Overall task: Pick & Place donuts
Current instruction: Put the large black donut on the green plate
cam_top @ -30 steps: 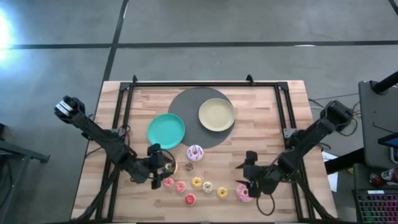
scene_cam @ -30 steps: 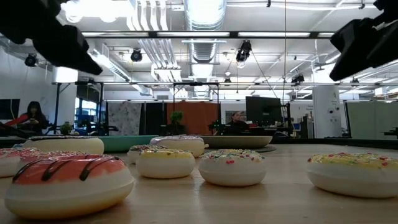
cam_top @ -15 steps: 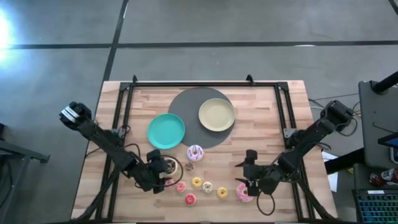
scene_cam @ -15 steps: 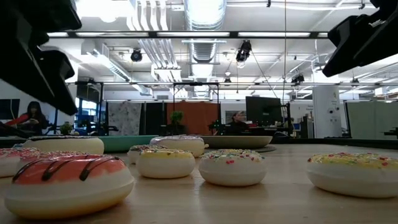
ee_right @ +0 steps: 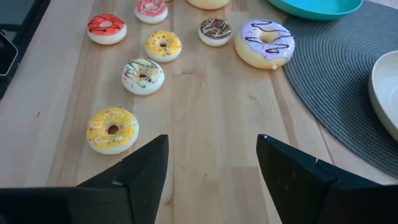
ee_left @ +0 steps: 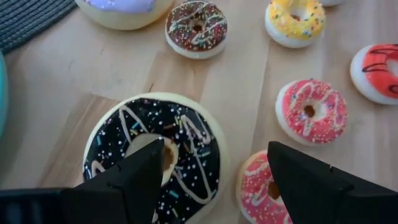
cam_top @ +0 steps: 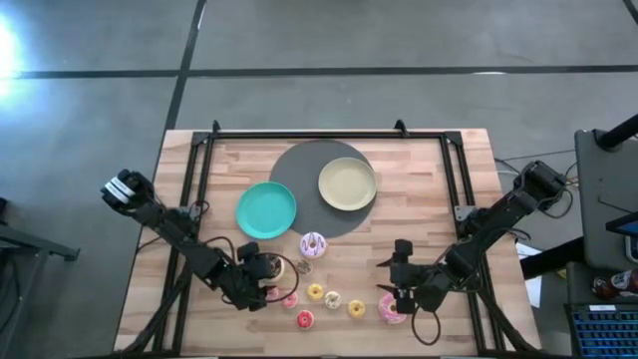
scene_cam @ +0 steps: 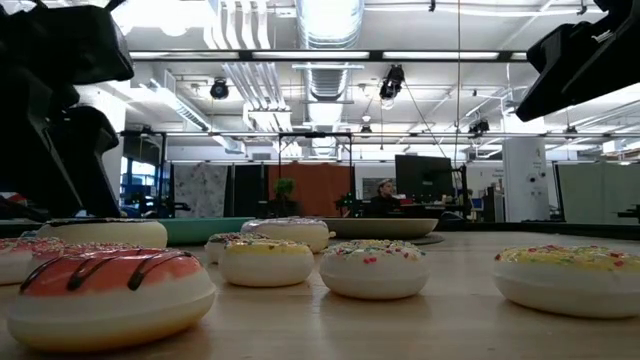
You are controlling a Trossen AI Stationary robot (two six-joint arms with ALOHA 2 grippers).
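Right now the donuts (cam_top: 315, 292) lie scattered along the bench's near edge, between my two arms. My left gripper (ee_left: 214, 165) hangs low over the big dark-iced donut (ee_left: 157, 152), fingers spread wide, one tip over its hole, the other beside a small pink donut (ee_left: 264, 190). My right gripper (ee_right: 211, 152) sits near the right end of the row, also wide open, empty, facing a yellow donut (ee_right: 112, 129) and the lilac donut (ee_right: 264, 42). Teal plate (cam_top: 266, 209) and yellow plate (cam_top: 347, 183) rest mid-bench, only the yellow one fully on a grey mat (cam_top: 304, 166).
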